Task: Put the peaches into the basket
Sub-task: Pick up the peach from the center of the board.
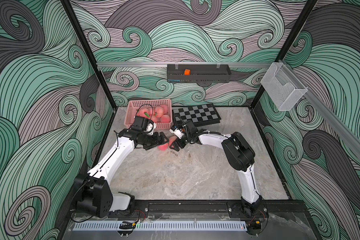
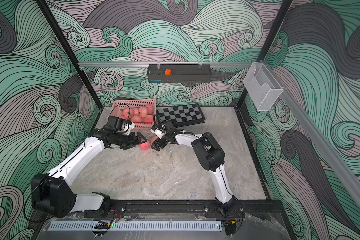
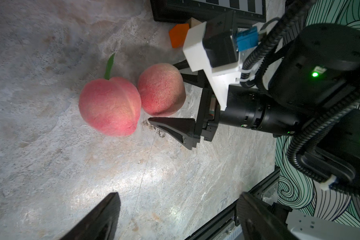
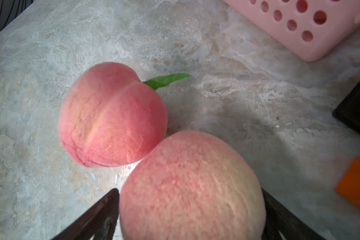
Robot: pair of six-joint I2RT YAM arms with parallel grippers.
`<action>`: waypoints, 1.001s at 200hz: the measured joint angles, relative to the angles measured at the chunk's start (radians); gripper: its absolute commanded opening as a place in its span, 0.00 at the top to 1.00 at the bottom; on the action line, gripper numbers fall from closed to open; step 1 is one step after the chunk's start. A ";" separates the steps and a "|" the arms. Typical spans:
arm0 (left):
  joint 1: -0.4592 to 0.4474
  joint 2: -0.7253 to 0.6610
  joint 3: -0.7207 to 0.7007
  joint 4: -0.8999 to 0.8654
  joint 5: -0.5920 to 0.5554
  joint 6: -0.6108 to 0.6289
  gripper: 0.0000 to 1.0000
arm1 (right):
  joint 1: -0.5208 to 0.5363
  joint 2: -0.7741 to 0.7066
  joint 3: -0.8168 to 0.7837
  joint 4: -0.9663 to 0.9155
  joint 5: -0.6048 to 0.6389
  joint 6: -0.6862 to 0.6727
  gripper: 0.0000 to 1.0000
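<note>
found the left gripper (image 3: 179, 201) spread wide and empty, aimed at the leafed peach (image 3: 109, 106) between the worktop's (image 1: 175, 176) middle and its far left corner. saw it touching the paler peach (image 3: 161, 89). caught the right gripper (image 4: 189, 192) at full spread astride the paler one, not clamped. farther back, noted more peaches (image 1: 159, 111) inside the basket (image 1: 131, 113) in that far left corner, a chessboard (image 1: 195, 114) beside it along the far edge. spotted an orange cube (image 1: 187, 72) in the black tray (image 1: 216, 78) on the back wall.
</note>
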 measured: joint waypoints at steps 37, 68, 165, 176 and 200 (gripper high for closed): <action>0.000 0.010 -0.002 0.014 0.001 -0.002 0.11 | 0.000 0.000 0.004 0.006 -0.012 0.000 0.07; 0.000 0.011 -0.003 0.021 0.001 -0.004 0.12 | 0.000 0.000 0.004 0.007 -0.018 -0.001 0.15; 0.001 0.011 -0.007 0.029 0.001 -0.004 0.12 | 0.000 -0.008 -0.011 0.016 -0.018 -0.007 0.23; 0.001 0.011 -0.012 0.031 0.001 -0.004 0.12 | 0.000 -0.023 -0.033 0.026 -0.016 -0.006 0.23; 0.001 0.011 -0.018 0.031 0.001 -0.005 0.12 | 0.000 -0.069 -0.096 0.051 -0.011 0.002 0.23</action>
